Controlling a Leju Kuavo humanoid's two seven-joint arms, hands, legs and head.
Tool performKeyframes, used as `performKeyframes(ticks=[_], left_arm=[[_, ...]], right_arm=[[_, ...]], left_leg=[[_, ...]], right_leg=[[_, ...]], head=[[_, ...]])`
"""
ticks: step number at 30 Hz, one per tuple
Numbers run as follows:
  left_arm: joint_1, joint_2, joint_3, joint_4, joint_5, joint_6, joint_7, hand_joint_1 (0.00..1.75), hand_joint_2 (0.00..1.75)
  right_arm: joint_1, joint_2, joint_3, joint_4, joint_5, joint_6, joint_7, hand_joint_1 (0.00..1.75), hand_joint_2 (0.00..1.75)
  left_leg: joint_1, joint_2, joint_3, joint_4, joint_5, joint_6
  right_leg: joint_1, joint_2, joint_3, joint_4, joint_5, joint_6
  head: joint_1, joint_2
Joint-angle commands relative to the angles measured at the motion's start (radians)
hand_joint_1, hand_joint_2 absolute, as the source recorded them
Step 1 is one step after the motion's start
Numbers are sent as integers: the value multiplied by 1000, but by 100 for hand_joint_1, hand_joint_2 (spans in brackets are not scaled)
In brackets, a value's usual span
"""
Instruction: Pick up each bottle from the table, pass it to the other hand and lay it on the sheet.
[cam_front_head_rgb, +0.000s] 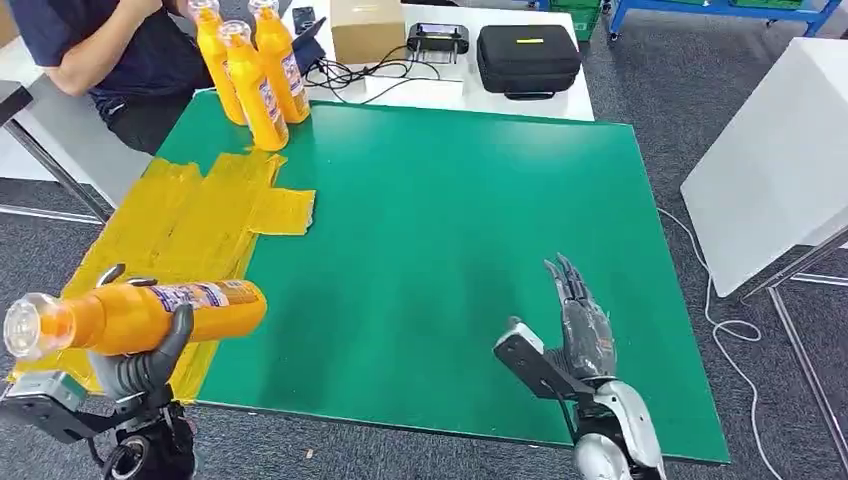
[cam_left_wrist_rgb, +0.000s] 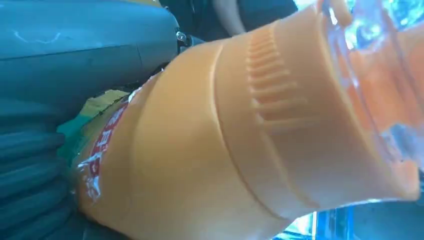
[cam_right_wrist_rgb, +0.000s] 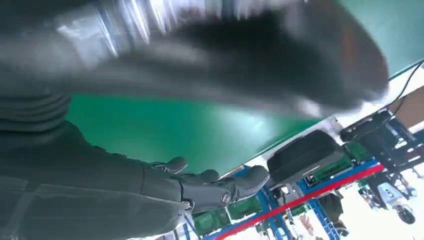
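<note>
Left hand (cam_front_head_rgb: 140, 365) is gripping an orange bottle (cam_front_head_rgb: 150, 315) sideways over the yellow sheet's (cam_front_head_rgb: 170, 235) near edge. Right hand (cam_front_head_rgb: 580, 320) is hovering empty, fingers extended, above the green table (cam_front_head_rgb: 440, 230).

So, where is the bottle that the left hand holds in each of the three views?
Head view: the held bottle lies sideways at lower left, gripped by the left hand, over the yellow sheet.
Left wrist view: the bottle fills most of the picture, very close.
Right wrist view: it is not there; the right hand is there, with fingers apart.
Shared landmark: the green table top.
</note>
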Motion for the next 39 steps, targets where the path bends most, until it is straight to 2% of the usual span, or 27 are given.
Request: performKeyframes(ticks=[1, 3, 4, 5, 6, 9, 11, 12, 14, 16, 20, 21, 23, 25, 26, 28, 29, 32, 39], left_arm=[[-57, -19, 50, -11, -196, 216, -34, 175, 175], [-83, 22, 15, -36, -312, 379, -34, 175, 175], [-118, -6, 59, -36, -489, 427, -34, 175, 175], [-153, -19, 68, -28, -593, 427, -34, 175, 175], [-187, -47, 99, -7, -711, 427, -34, 175, 175], [-385, -133, 110, 210, -982, 427, -34, 175, 175], [-439, -182, 141, 284, -1142, 427, -34, 175, 175], [-475, -235, 204, 330, -1301, 427, -34, 175, 175], [-494, -258, 222, 380, -1344, 427, -30, 175, 175], [-521, -265, 219, 436, -1458, 427, 36, 175, 175], [-552, -231, 154, 512, -1591, 427, 179, 175, 175], [-572, -198, 90, 557, -1643, 427, 284, 175, 175], [-607, -146, -3, 622, -1695, 427, 417, 175, 175], [-617, -139, -16, 641, -1693, 427, 436, 175, 175], [-651, -114, -51, 720, -1731, 427, 502, 175, 175], [-678, -103, -60, 793, -1753, 427, 553, 175, 175], [-705, -63, -125, 858, -1755, 427, 656, 175, 175], [-712, -25, -132, 907, -1755, 427, 722, 175, 175], [-706, -14, -129, 900, -1745, 427, 712, 175, 175]], right_arm=[[1, -64, -4, -10, -29, -10, -6, 0, 0], [-6, -87, 17, 9, -59, -24, -17, 0, 0], [-18, -113, 38, 38, -99, -32, -36, 0, 0], [-31, -127, 49, 58, -104, -36, -36, 0, 0], [-38, -131, 51, 70, -113, -39, -37, 0, 0], [-56, -140, 47, 93, -146, -28, -46, 0, 0], [-62, -150, 52, 91, -158, -22, -52, 0, 0], [-81, -160, 58, 101, -171, -15, -51, 0, 0], [-88, -171, 54, 110, -184, -11, -47, 0, 0], [-84, -193, 25, 132, -221, -3, -53, 0, 0], [-60, -185, -8, 122, -225, 2, -75, 0, 0], [-55, -181, -14, 116, -219, 10, -73, 0, 0], [-53, -178, -19, 115, -214, 19, -72, 0, 0], [-52, -177, -19, 115, -214, 20, -72, 0, 0], [-46, -176, -20, 112, -209, 24, -70, 0, 0], [-34, -181, -23, 107, -206, 26, -68, 0, 0], [-31, -192, -19, 110, -208, 32, -73, 0, 0], [-31, -214, -9, 128, -220, 42, -90, 0, 0], [-40, -218, -10, 142, -227, 46, -96, 0, 0]], left_leg=[[0, 0, 4, 0, -2, -1], [1, 0, 0, 0, 0, -1], [1, -1, 3, 1, -2, -2], [2, -2, 5, 1, -3, -2], [1, -1, 1, 0, 0, -1], [1, -7, 1, 0, 1, -1], [0, -9, 2, -1, 3, 0], [-1, -8, 2, -1, 3, 1], [-1, -6, 3, -1, 4, 2], [-2, -6, 2, -1, 4, 3], [-2, -6, 4, -1, 4, 3], [-2, -6, 2, -1, 4, 4], [-2, -8, 3, 0, 4, 3], [-2, -8, 4, 0, 4, 3], [-2, -6, 3, 0, 4, 3], [-2, -5, 3, 0, 4, 3], [-2, -6, 3, 0, 4, 3], [-2, -4, 4, -1, 4, 3], [-2, 0, 4, 0, 2, 2]], right_leg=[[0, 2, 5, -1, -2, -1], [1, 1, 1, -1, 0, -1], [1, 1, 5, -1, -2, -1], [2, 1, 7, -1, -3, -2], [1, 0, 2, -1, 0, -1], [0, -5, 4, -1, 0, -1], [-1, -7, 5, -2, 0, -1], [-1, -6, 4, -2, 0, 0], [-1, -3, 6, -2, 3, 2], [-2, -4, 5, -2, 4, 4], [-2, -4, 7, -2, 3, 4], [-3, -4, 6, -2, 3, 4], [-3, -5, 6, -2, 3, 4], [-2, -5, 7, -2, 2, 3], [-2, -4, 6, -2, 3, 4], [-2, -3, 6, -1, 3, 4], [-3, -4, 5, -2, 3, 4], [-3, -2, 6, -2, 3, 4], [-2, 3, 6, -2, 3, 3]], head=[[0, 0], [0, 0], [0, 0], [0, 0], [-1, 0], [0, 0], [0, 0], [0, 0], [-1, 0], [-1, 0], [0, 0], [0, 0], [-1, 0], [-1, 0], [-1, 0], [-1, 0], [-1, 0], [0, 0], [-1, 0]])
